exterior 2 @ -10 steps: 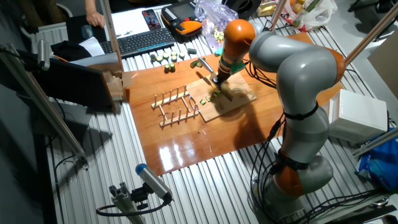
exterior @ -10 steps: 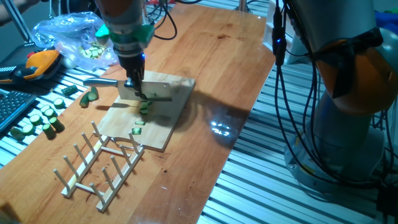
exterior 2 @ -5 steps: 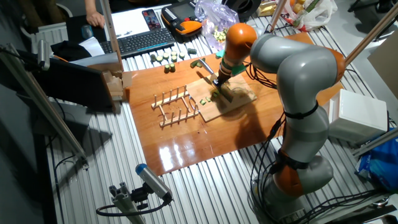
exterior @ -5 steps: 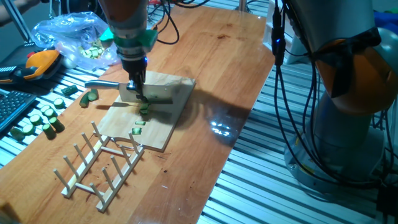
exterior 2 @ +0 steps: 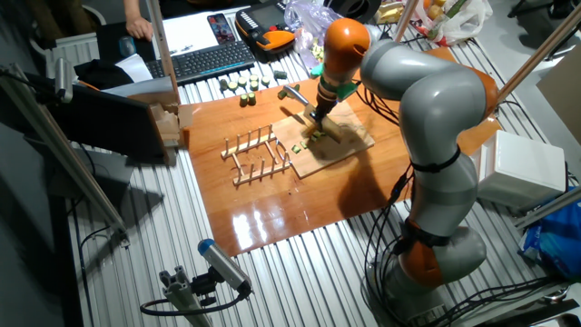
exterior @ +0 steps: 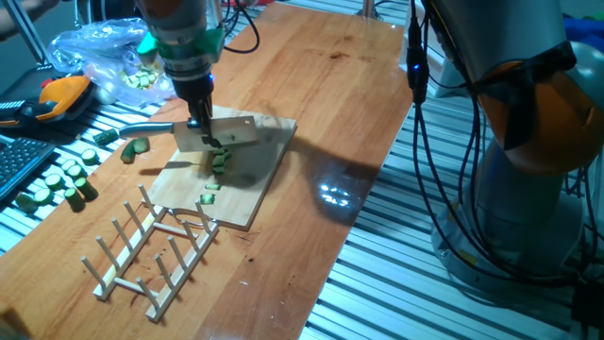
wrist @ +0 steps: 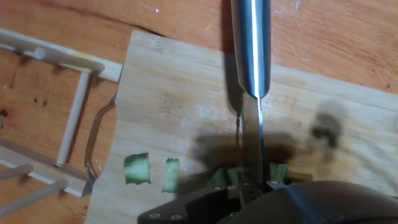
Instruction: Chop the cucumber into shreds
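My gripper (exterior: 199,121) is shut on a knife (exterior: 229,133) and holds it level just above the wooden cutting board (exterior: 255,194). The steel handle (exterior: 143,130) points left. Small green cucumber bits (exterior: 219,161) lie under the blade, and another bit (exterior: 209,195) lies nearer the board's front. In the hand view the knife (wrist: 251,56) runs up the middle. Two shreds (wrist: 137,168) lie to its left, and more bits (wrist: 278,171) lie beside the blade near the gripper (wrist: 252,188). The other fixed view shows the gripper (exterior 2: 316,115) over the board (exterior 2: 349,145).
A wooden dish rack (exterior: 151,250) stands in front of the board. Thick cucumber chunks (exterior: 57,181) lie at the table's left edge. A clear plastic bag of slices (exterior: 109,57) and an orange tool (exterior: 58,94) sit behind them. The arm's base (exterior: 528,142) stands on the right.
The knife pressed down onto the cucumber bits half a second ago. It has since risen off the board, and the gripper has moved up and slightly left.
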Controlling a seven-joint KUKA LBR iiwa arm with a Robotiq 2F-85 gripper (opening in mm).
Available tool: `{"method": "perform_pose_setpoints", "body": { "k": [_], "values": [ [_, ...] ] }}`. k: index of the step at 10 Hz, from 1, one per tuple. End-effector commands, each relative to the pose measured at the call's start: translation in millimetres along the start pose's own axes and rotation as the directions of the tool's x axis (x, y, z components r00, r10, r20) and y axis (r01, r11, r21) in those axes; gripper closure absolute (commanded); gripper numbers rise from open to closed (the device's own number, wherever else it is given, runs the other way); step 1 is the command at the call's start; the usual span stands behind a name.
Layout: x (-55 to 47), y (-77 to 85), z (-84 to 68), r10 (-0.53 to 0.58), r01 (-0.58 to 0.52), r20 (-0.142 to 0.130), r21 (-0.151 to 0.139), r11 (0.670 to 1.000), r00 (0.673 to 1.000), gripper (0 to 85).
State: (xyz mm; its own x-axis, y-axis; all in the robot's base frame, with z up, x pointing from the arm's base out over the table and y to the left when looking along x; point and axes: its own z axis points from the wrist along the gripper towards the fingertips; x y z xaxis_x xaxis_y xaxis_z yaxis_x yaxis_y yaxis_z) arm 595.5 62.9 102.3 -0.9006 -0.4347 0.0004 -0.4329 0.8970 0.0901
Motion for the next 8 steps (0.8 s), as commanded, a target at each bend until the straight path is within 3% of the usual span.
{"method": "perform_pose_setpoints", "body": {
  "k": [1, 8],
  "values": [
    [1.3, -0.2, 2.2, -0.001, 0.001, 0.003, 0.001, 1.000, 1.000, 85.0],
    [7.4, 4.7, 12.7, -0.001, 0.001, 0.011, -0.002, 1.000, 1.000, 85.0]
  ]
}}
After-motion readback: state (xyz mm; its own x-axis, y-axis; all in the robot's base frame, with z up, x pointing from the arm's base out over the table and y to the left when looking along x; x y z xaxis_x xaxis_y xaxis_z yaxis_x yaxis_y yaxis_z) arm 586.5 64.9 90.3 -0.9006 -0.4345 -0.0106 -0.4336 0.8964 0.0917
